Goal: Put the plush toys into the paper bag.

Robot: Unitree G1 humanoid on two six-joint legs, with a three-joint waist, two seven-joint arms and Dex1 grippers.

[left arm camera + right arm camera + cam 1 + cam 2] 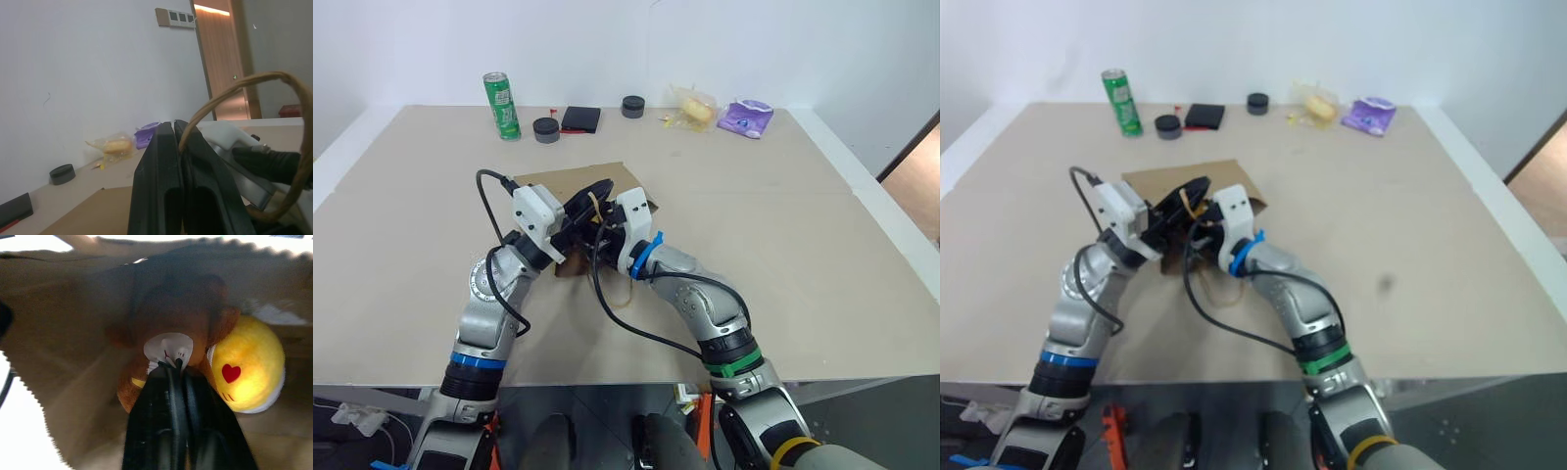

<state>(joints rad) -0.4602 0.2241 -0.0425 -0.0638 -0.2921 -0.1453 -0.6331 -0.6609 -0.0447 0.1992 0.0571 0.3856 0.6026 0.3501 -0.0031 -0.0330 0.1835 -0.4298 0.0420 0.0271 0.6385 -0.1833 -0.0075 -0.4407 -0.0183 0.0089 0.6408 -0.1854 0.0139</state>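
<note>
The brown paper bag (570,182) lies on the table with its mouth towards me. My left gripper (174,126) is shut on the bag's tan cord handle (234,88) and holds the mouth up. My right gripper (176,366) reaches into the bag. Its fingers are close together, with their tips on a white patch of the brown furry plush toy (171,308). The yellow and white egg-shaped plush toy (249,367), marked with a red heart, lies inside the bag, touching the brown one. In the head views both toys are hidden by the bag and the grippers.
Along the table's far edge stand a green can (502,105), two black round lids (546,129) (633,106), a black flat case (580,118), a clear-wrapped yellow snack packet (693,108) and a purple packet (746,118). Bare tabletop lies to the right of the bag.
</note>
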